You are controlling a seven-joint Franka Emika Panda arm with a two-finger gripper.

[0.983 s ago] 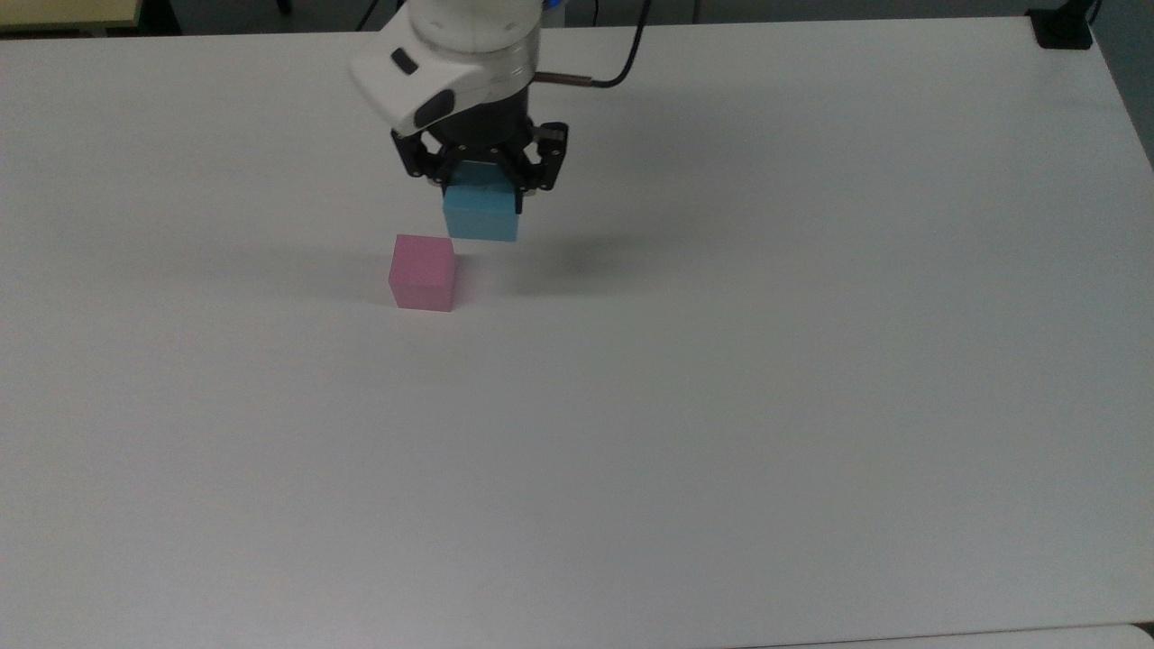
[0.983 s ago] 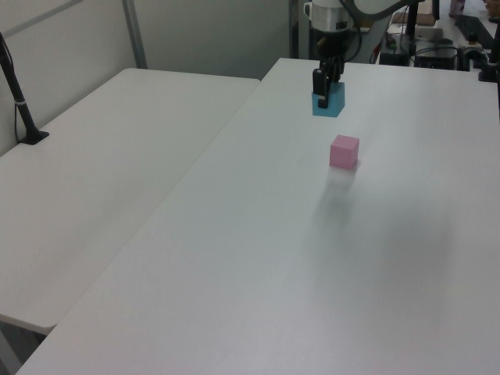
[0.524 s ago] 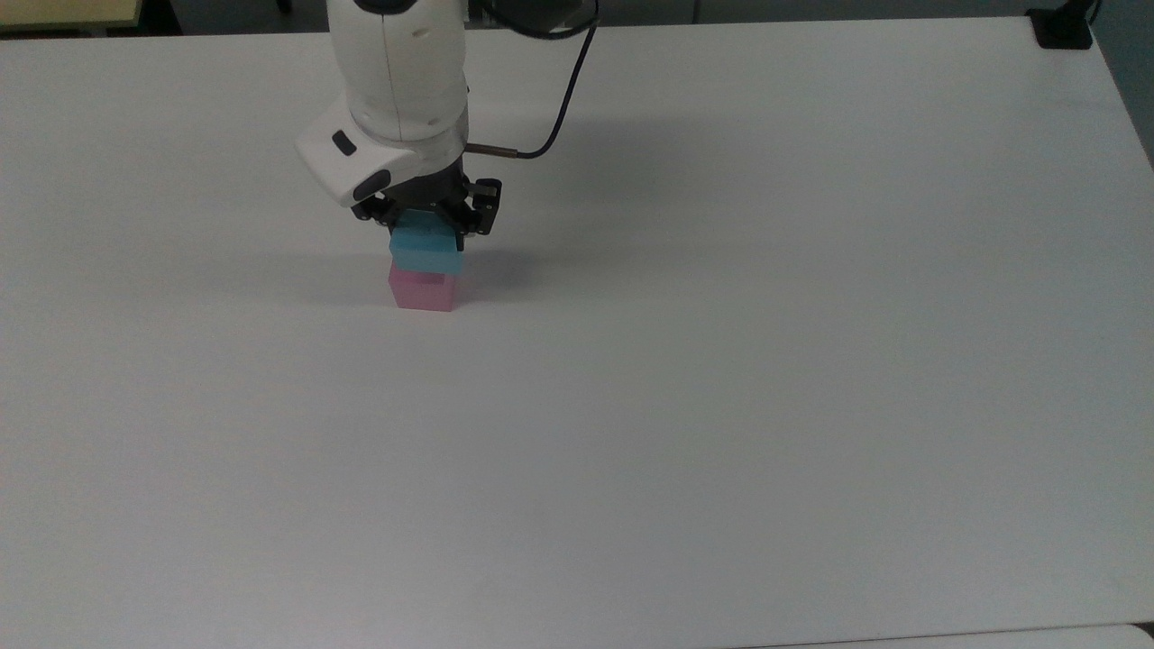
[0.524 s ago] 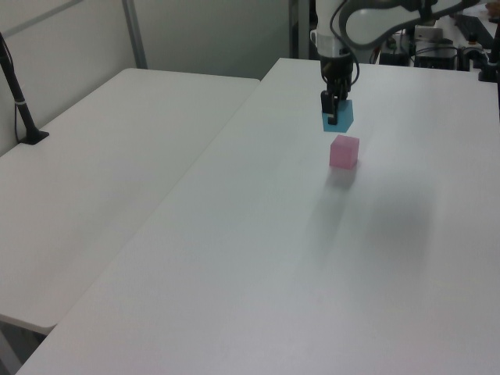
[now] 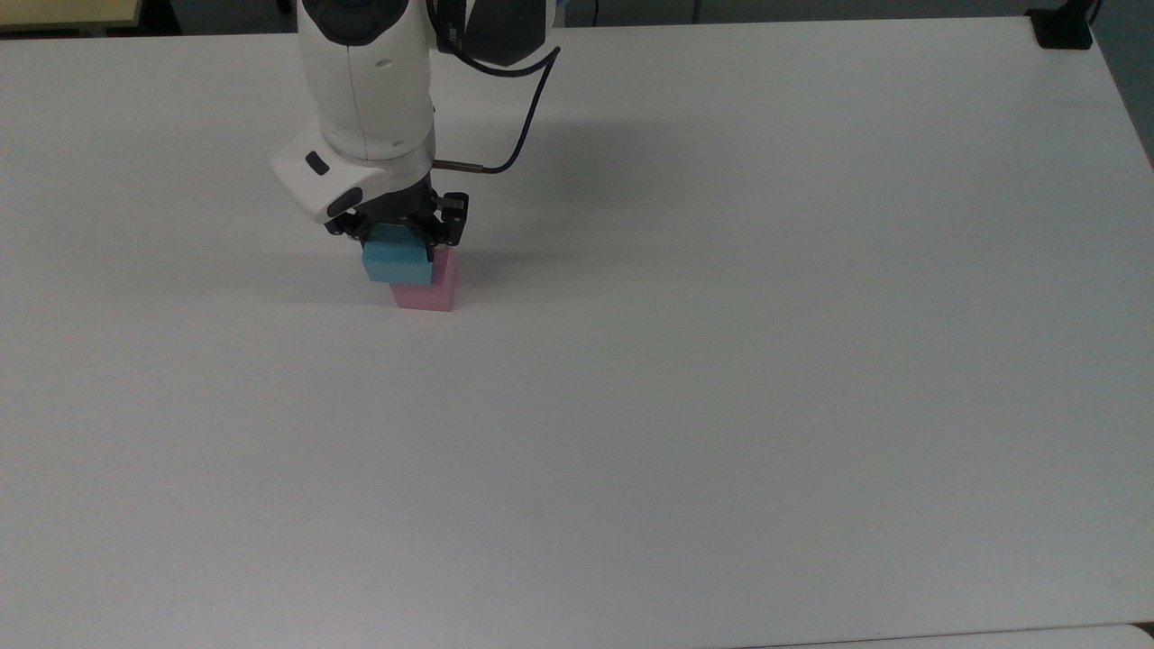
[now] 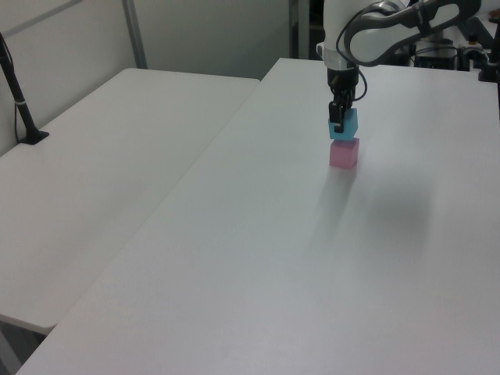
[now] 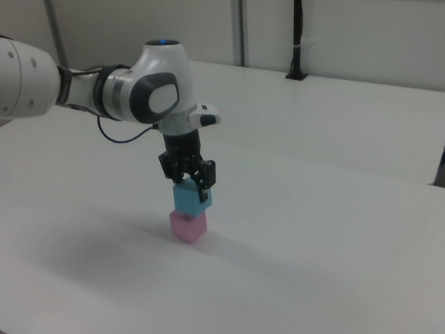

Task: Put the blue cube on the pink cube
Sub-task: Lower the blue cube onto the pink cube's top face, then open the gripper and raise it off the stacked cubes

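The blue cube (image 5: 395,260) was a plain, matte light blue, with no pattern on any face. The pink cube (image 5: 434,288) at its 5 o'clock in the top view was a plain, soft pink. The gripper (image 5: 398,231) was black, below a white arm (image 5: 365,81) with grey joints and a dark cable (image 5: 521,135). The table (image 5: 721,361) was plain white, unmarked, with faint grey shadows.

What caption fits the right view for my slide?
Franka gripper holds the blue cube directly above the pink cube on the white table, ready to stack.
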